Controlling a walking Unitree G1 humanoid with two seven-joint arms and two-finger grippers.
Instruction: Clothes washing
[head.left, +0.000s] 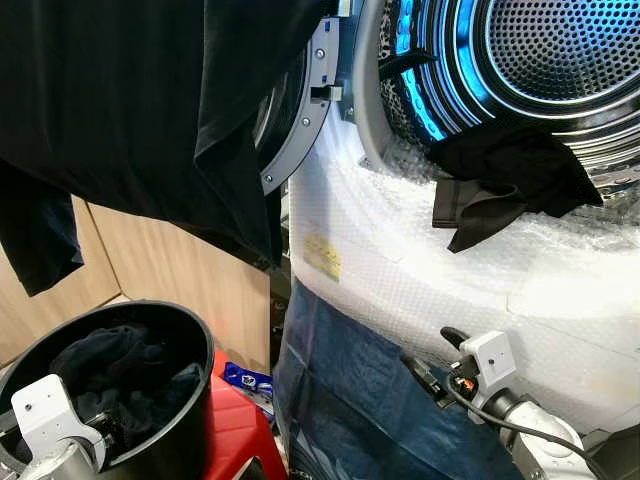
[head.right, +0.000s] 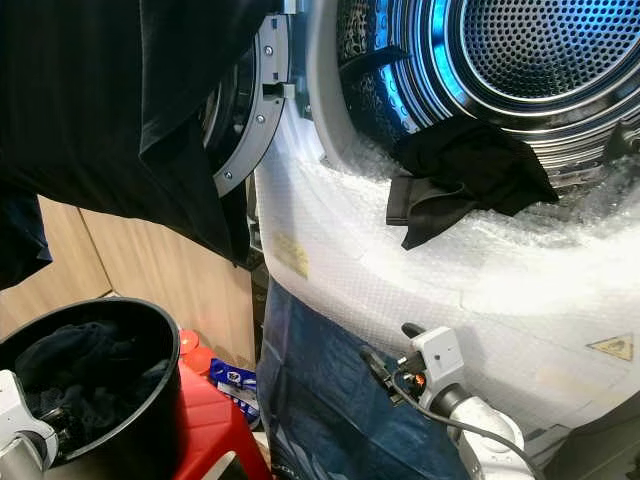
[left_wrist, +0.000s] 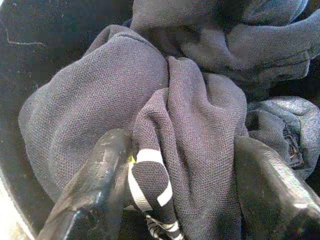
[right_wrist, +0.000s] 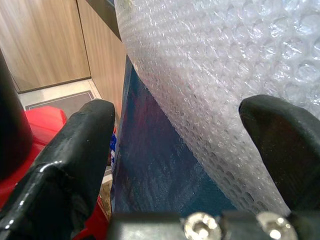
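Pale wooden cabinet panels (head.left: 150, 270) are standing behind the scene at 9 o'clock, and a front-loading washing machine wrapped in white bubble wrap (head.left: 470, 280) is taking up the space from 12 to 4 o'clock. Its grey round door (head.left: 300, 110) is swinging open toward 11 o'clock, and the perforated steel drum (head.left: 560, 45) is glowing blue inside. A crumpled black garment (head.left: 505, 180) is lying over the lower lip of the drum opening, part of it drooping down onto the bubble wrap. A large black shirt (head.left: 140, 100) is hanging across 10 to 12 o'clock, in front of the door. A dark blue cloth (head.left: 350, 400) is draping down the machine's front at 6 o'clock.

At 7 o'clock a round black plastic bucket (head.left: 185, 420) is sitting on a red plastic stool (head.left: 235, 425), holding dark blue knitted clothes (left_wrist: 125, 100). The left gripper (left_wrist: 185, 170) is reaching down into the bucket, its fingers spread moderately and pressing on either side of a raised fold of the knit fabric, not yet closing on it

The right gripper (right_wrist: 175, 135) is hovering at 5 o'clock, just beside the bubble wrap and blue cloth, fingers wide apart and gripping nothing
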